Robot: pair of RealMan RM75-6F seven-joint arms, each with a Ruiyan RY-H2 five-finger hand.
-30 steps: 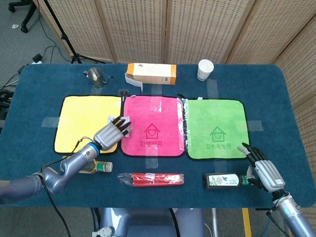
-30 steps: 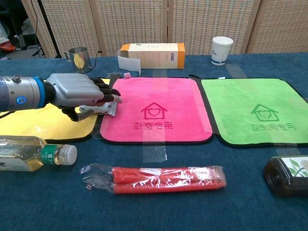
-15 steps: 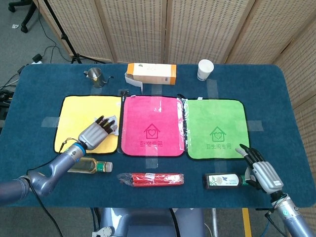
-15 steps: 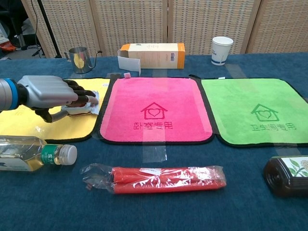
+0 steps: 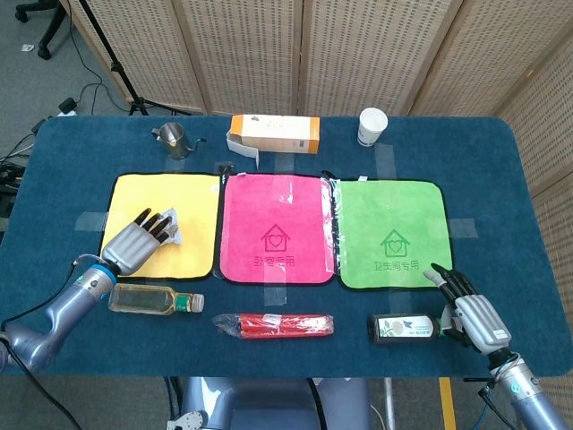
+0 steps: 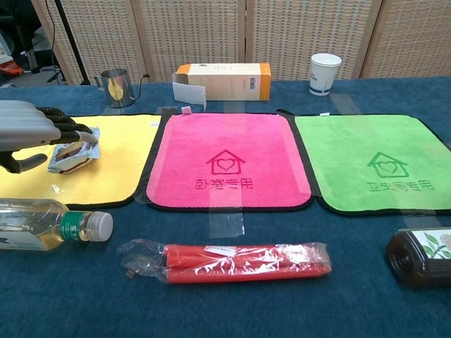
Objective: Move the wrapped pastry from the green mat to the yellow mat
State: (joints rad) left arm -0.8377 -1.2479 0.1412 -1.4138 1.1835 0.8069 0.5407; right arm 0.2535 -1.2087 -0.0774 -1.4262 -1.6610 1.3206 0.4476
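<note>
Holding the wrapped pastry over the yellow cloth mat, the left hand grips it, release apparently next.

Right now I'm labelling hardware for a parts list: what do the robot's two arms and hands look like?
Both hands, the left hand and the right hand, have silver-grey metallic backs with black fingers. Each sits on a grey-blue rounded arm with a bright blue ring at the wrist. A thin cable loops beside the left wrist.

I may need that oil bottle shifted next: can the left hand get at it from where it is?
Probably yes, once it lets go: the left hand holds the wrapped pastry over the yellow mat; the oil bottle lies unobstructed beside it.
</note>
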